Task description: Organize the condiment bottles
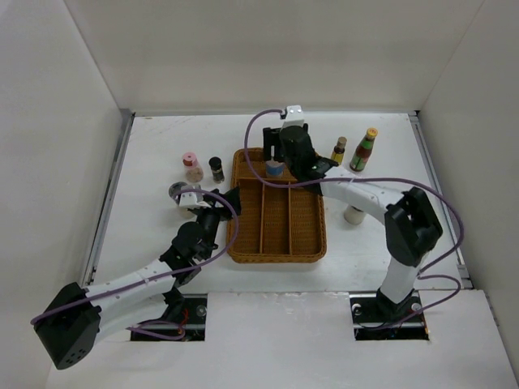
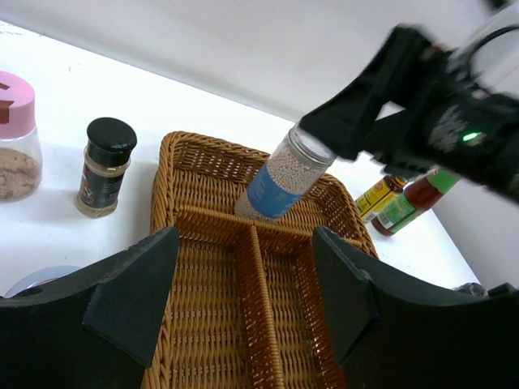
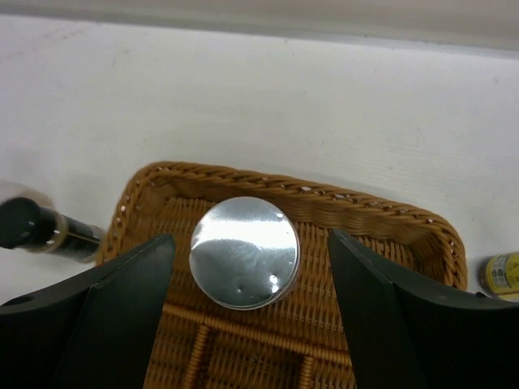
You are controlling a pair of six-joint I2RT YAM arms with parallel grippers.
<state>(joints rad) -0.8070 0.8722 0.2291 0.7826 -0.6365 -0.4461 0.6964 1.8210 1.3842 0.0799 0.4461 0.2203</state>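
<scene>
At the far left of the table (image 1: 138, 212), a grey-capped jar (image 1: 177, 193) sits right beside the left wrist. From above it is half hidden by the arm. A pink-capped jar (image 1: 191, 166) and a black-capped jar (image 1: 216, 168) stand close together farther back, just off the left rim of the wicker tray (image 1: 276, 258).

The left gripper (image 2: 243, 247) hangs at the tray's left edge, its fingers (image 2: 134, 300) spread with only basketwork between them. The overhead view shows the fingertips there too.

In the tray's far cross compartment stands the blue-labelled jar (image 1: 275, 169), filled with pale beads. From above, the right gripper (image 3: 251, 239) covers most of it. The right wrist camera looks straight down on the jar's silver cap (image 3: 243, 251), and the two fingers stand wide of it with wicker showing on both sides. The left wrist view shows the jar from the side, leaning in that picture, with a black finger reaching to cap height. Whether the finger touches the cap I cannot quite tell from there.

To the right of the tray, at the back, a tan-capped bottle (image 1: 338, 151) with a yellow label stands near a yellow-capped red sauce bottle (image 1: 364, 151). A white jar (image 1: 353, 215) sits nearer, tucked against the right forearm.
</scene>
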